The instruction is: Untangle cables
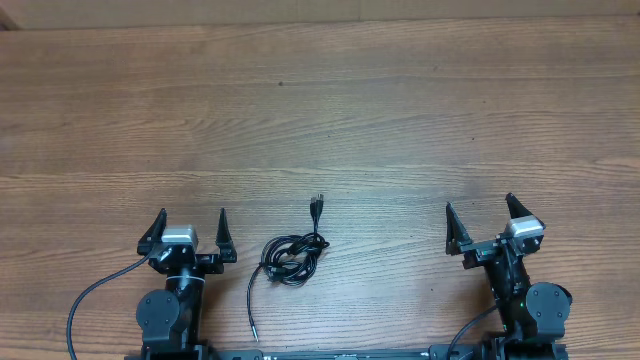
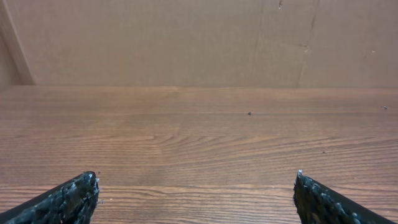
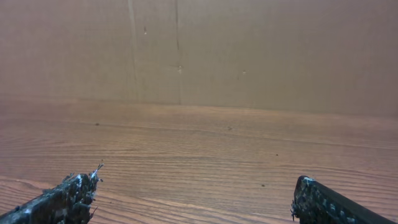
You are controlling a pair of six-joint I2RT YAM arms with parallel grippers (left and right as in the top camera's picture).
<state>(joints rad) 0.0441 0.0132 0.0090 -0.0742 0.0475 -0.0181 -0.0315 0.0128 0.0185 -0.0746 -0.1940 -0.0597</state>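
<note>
Left pincer [image 1: 190, 218] stands fully open and empty at the near left of the worktop [image 1: 320, 90], fingers pointing to the far side. Just right of it, at the near centre, lie the cables [image 1: 292, 258]: a small coiled black bundle, with one plug end [image 1: 318, 205] reaching toward the far side and one loose tail [image 1: 251, 310] trailing toward the near edge. Right pincer [image 1: 480, 212] stands at the near right, well apart from the bundle, likewise fully open and empty. Neither pincer touches the bundle, and both wrist views show only bare wood. Judged from this, the task is at its start; no strand is separated yet. The next move calls for one pincer to hold the coil and the other to take a free end, plug or tail, and draw it clear. No brand, label or writing is legible.
</note>
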